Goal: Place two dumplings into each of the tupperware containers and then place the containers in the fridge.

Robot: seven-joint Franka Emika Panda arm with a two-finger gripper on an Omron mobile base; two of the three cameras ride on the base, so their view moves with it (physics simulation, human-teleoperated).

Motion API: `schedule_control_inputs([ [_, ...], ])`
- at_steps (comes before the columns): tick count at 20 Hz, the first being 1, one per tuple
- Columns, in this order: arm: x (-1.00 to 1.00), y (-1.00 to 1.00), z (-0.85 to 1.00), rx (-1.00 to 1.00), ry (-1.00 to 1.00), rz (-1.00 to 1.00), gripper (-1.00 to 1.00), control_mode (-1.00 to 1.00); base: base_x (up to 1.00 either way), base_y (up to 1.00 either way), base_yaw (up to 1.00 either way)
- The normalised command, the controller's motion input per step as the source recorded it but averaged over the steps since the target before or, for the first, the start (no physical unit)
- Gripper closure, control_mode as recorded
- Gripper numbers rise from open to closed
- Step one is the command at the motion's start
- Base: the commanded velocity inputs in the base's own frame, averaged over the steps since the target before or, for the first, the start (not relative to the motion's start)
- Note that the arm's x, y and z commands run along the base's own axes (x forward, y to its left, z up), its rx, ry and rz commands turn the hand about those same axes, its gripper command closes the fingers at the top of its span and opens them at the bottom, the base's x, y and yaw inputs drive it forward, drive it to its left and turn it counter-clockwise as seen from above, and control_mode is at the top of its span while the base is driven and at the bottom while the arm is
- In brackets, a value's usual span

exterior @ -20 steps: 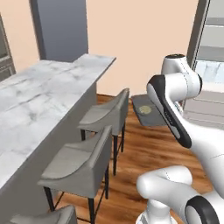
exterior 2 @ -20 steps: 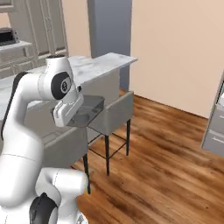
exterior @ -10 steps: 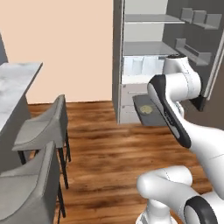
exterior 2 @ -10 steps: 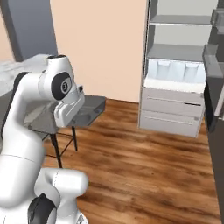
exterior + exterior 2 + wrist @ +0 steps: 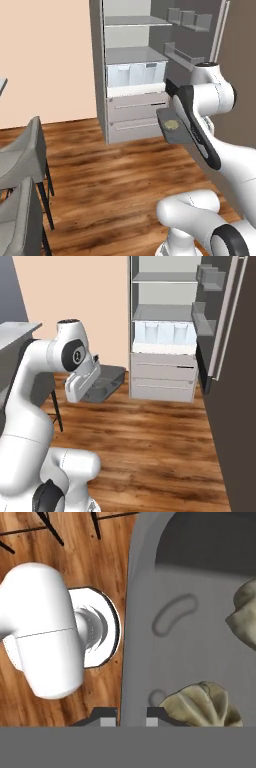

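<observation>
A grey tupperware container point(image 5: 200, 652) hangs in the air in front of the open fridge point(image 5: 131, 55). My gripper point(image 5: 131, 718) is shut on its rim, one finger on each side of the wall. Two dumplings lie in it, one near the fingers point(image 5: 200, 704) and one at the right edge point(image 5: 245, 617). In the left base view the container point(image 5: 172, 131) pokes out from behind my forearm with a dumpling point(image 5: 171, 123) showing in it. In the right base view the container point(image 5: 106, 383) sticks out from my hand, level with the fridge point(image 5: 162, 311) drawers.
The fridge door point(image 5: 225, 331) stands open on the right, with door shelves point(image 5: 187, 20). Pale translucent drawers point(image 5: 135, 74) sit over grey drawer fronts point(image 5: 135, 117). Grey stools point(image 5: 20, 165) stand on the left by a counter end point(image 5: 15, 333). Wooden floor point(image 5: 150, 436) lies between.
The whole picture has swung from the marble counter and stools to the open fridge, so the base has turned. The container has stayed in my shut gripper throughout.
</observation>
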Motion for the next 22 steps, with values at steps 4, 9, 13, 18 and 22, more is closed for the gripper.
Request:
schedule_control_inputs([
  [4,0.0,0.0,0.0,0.0,0.0,0.0,1.0,1.0,0.49,-0.28,0.0],
  [9,0.0,0.0,0.0,0.0,0.0,0.0,1.0,1.0,0.74,-0.27,0.0],
  [13,0.0,0.0,0.0,0.0,0.0,0.0,1.0,1.0,0.68,-0.14,0.0],
  [18,0.0,0.0,0.0,0.0,0.0,0.0,1.0,1.0,0.61,-0.06,0.0],
  [22,0.0,0.0,0.0,0.0,0.0,0.0,1.0,1.0,0.64,-0.03,-0.01],
])
